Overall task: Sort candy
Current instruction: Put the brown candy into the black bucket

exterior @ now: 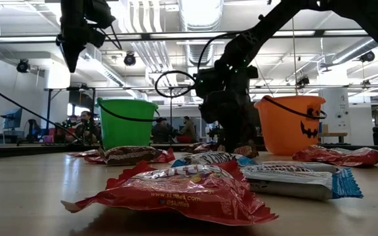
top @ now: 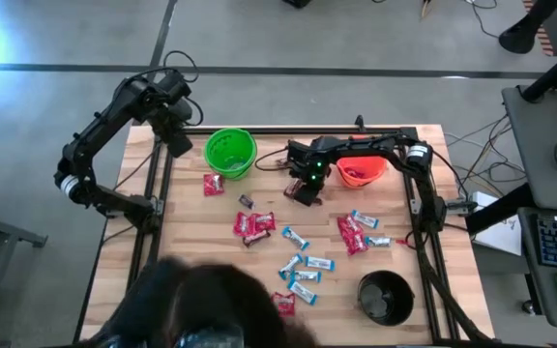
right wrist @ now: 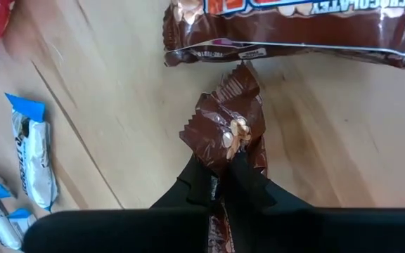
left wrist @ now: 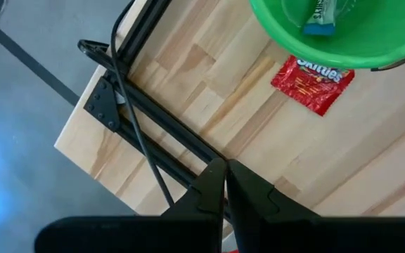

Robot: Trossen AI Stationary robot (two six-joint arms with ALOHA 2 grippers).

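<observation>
Your right fingers (right wrist: 220, 176) are clenched on a small brown candy (right wrist: 225, 130), w/ only its wrapper end pinched, low over the desk (top: 191, 242) btwn the green bucket (top: 230, 153) and orange bucket (top: 362, 172). A thin grip like that could slip on the lift. Left fingers (left wrist: 225, 184) are pressed together, empty, raised at the desk's far left corner.

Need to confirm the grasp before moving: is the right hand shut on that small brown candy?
Shut on it. In the right wrist view the right hand pinches the small brown candy, its wrapper crumpled.
</observation>
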